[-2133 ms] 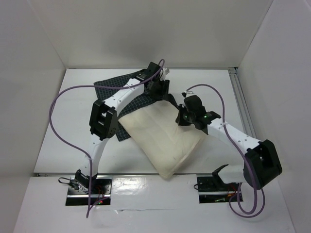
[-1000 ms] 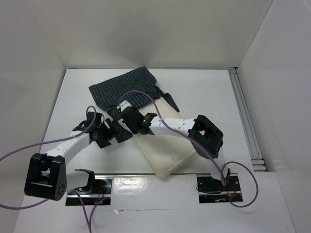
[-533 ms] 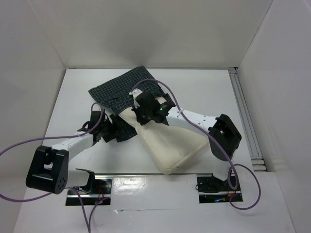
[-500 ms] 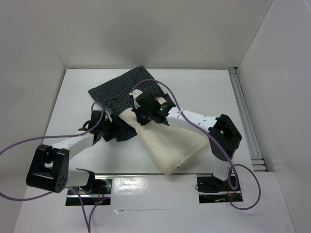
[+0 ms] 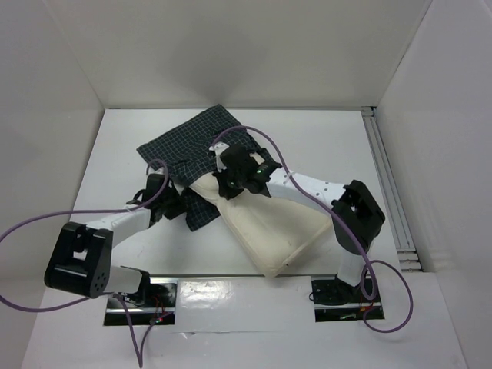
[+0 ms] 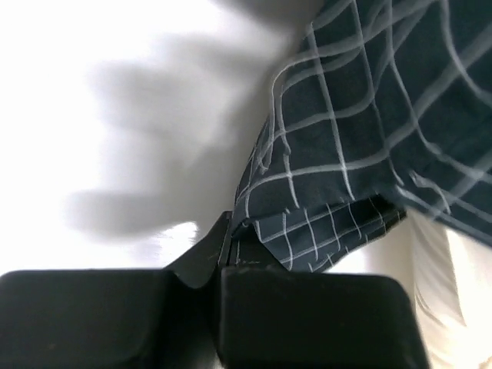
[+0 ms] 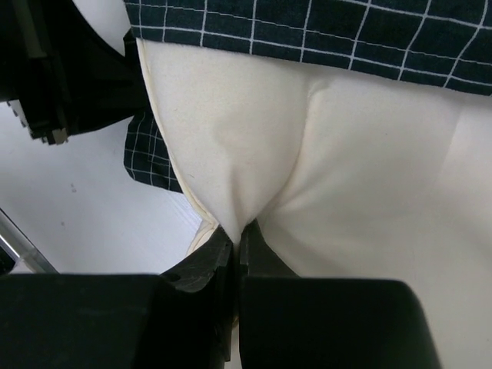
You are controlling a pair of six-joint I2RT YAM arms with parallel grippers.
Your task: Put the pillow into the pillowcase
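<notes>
The cream pillow (image 5: 265, 227) lies slantwise on the table, its far end against the dark checked pillowcase (image 5: 188, 142). My right gripper (image 5: 224, 187) is shut on a pinch of the pillow (image 7: 346, 169) near that far corner, fabric puckered between its jaws (image 7: 240, 231). My left gripper (image 5: 178, 201) is shut on the pillowcase's lower edge; in the left wrist view the checked cloth (image 6: 369, 138) runs into the closed jaws (image 6: 231, 231). The pillowcase's edge (image 7: 323, 31) overlaps the pillow's top end.
White walls enclose the table on three sides. A metal rail (image 5: 384, 169) runs along the right edge. Purple cables (image 5: 46, 223) loop off both arms. The arm bases (image 5: 138, 296) sit at the near edge.
The left gripper has closed on the pillowcase's lower edge. The right gripper, still holding the pillow, has moved well to the left, and the pillow's far end sits a little further under the checked cloth.
</notes>
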